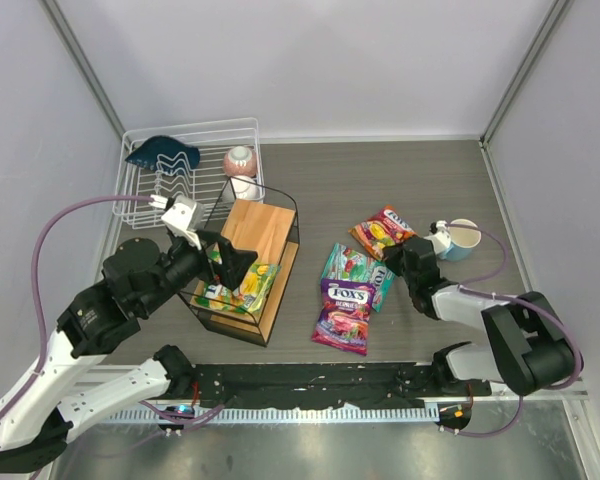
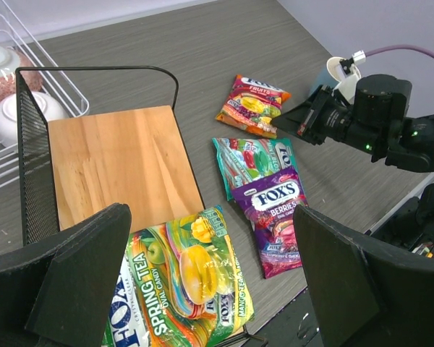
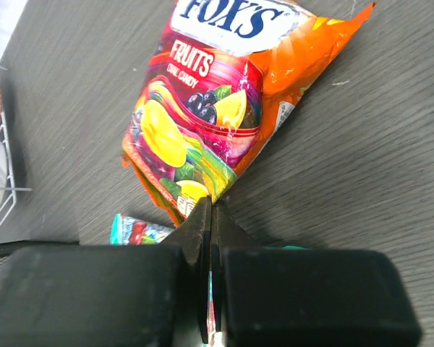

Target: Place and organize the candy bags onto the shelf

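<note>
on the upper board of the shelf (image 1: pixel 280 262), at about 9 o'clock from the table's (image 1: pixel 430 170) middle in the top view, the yellow-green bag (image 1: pixel 242 290) lies flat, label up. the rest of that board is bare wood. the left gripper (image 1: pixel 225 262) hangs over that bag with its jaws spread wide; in the left wrist view its two dark fingers (image 2: pixel 79 282) frame the bag on either side and touch nothing.

the other three bags lie on the table at 3 o'clock of the shelf. the teal bag (image 1: pixel 355 265) is nearest the shelf, the purple bag (image 1: pixel 344 312) sits at its 6 o'clock with its top edge overlapping the teal one, and the orange-red bag (image 1: pixel 383 230) lies at the teal bag's 1 o'clock, just beside it.

the right gripper (image 1: pixel 398 262) is low at the teal bag's 3 o'clock edge, its tip toward the orange-red bag. its jaws are pressed together, leaving only a thin slit. teal film shows on both sides of the fingers (image 3: pixel 296 289); whether any is caught between them i cannot tell.

a pale blue cup (image 1: pixel 462 240) stands at 2 o'clock of the right gripper. a white dish rack (image 1: pixel 190 170) sits at 11 o'clock of the shelf.
</note>
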